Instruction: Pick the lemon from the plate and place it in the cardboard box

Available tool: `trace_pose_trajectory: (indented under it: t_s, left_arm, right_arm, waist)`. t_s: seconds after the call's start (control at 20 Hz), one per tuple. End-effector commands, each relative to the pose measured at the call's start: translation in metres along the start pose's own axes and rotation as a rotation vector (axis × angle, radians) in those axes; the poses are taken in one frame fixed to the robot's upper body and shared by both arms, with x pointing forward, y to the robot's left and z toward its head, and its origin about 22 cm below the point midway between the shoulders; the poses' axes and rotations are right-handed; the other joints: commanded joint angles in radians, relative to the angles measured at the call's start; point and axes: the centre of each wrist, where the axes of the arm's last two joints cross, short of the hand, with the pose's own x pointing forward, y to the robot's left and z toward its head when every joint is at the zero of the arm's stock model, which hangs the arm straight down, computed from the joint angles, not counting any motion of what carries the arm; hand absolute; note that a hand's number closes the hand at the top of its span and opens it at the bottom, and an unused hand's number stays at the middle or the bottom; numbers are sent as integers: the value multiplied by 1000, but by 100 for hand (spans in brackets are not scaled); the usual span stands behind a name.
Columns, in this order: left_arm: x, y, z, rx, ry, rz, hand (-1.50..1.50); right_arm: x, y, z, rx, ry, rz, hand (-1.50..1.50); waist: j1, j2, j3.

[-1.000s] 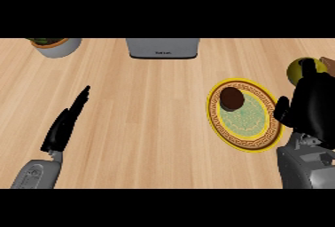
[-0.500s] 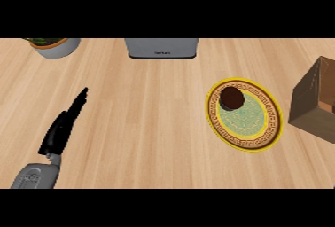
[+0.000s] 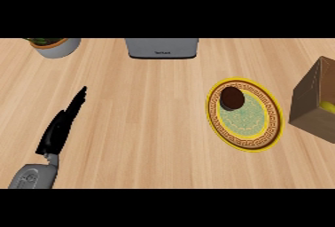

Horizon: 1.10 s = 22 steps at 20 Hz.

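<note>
Fingers (image 3: 78,95) of the left hand (image 3: 56,133) lie straight and together, pinching nothing. The lemon (image 3: 328,107), yellow inside the cardboard box (image 3: 310,98), seems light, firm, slippery — cup its middle.

Lemon (image 3: 328,107) in cardboard box (image 3: 309,96), right of plate (image 3: 249,120)

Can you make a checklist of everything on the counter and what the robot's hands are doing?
Surface: light wooden counter.
Job's things: a yellow bit, likely the lemon, shows inside the cardboard box at the right edge; the plate holds only a dark round thing.
Clutter: potted plant at the far left; grey appliance at the far middle.
Hands: left hand open, fingers straight, holding nothing; right hand not in view.
Cables: nothing seen.
Surroundings: nothing seen.
</note>
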Motion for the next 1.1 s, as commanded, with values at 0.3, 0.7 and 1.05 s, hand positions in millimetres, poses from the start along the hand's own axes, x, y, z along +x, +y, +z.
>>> trace_pose_trajectory:
  t_s: [0.3,0.7,1.05]
  left_arm:
    - [2,0,-5,3,5,2,0]
    - [-12,-2,-1,-6,-1,2,0]
    - [-5,-8,-6,11,-2,6,0]
  right_arm:
    - [-24,55,-37,102,-141,-241,-150]
    - [-20,44,-41,-35,-193,-770,-150]
    - [-81,56,-59,-168,-86,-1027,-150]
  waist:
    - [6,3,0]
    - [-1,2,0]
    - [-6,2,1]
